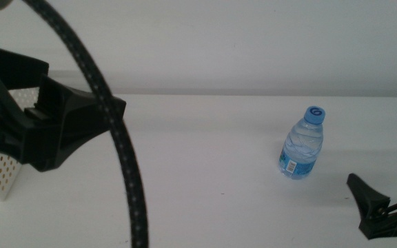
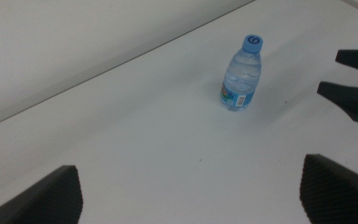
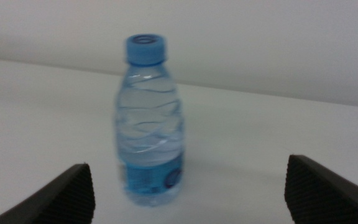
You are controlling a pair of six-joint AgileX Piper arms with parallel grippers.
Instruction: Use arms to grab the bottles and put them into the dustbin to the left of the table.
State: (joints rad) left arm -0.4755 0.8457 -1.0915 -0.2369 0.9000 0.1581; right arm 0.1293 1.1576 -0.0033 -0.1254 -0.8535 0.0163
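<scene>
The small clear water bottle [image 1: 302, 143] stands upright on the white table [image 1: 205, 172], blue cap [image 1: 314, 114] on, toward the right side in my middle view and a little in front of the table's back edge. Nothing touches it. On my right wrist feed it fills the centre, slightly blurred, so I can't read the blue label near its base.

My right gripper [image 1: 391, 196] sits low at the bottom right corner of the middle view, just beside the bottle and nearer to me, with its jaws spread wide and nothing between them. The bottle lines up with the gap but is still apart from both jaws.

My left gripper [image 2: 191, 193] hangs over the table well apart from the bottle, jaws also spread and empty. Its arm [image 1: 40, 124] and thick braided cable [image 1: 119, 138] block much of the left side of the middle view.

Behind that arm, at the left edge, I see a corner of the white perforated dustbin [image 1: 2, 172]; I can't see inside it.
</scene>
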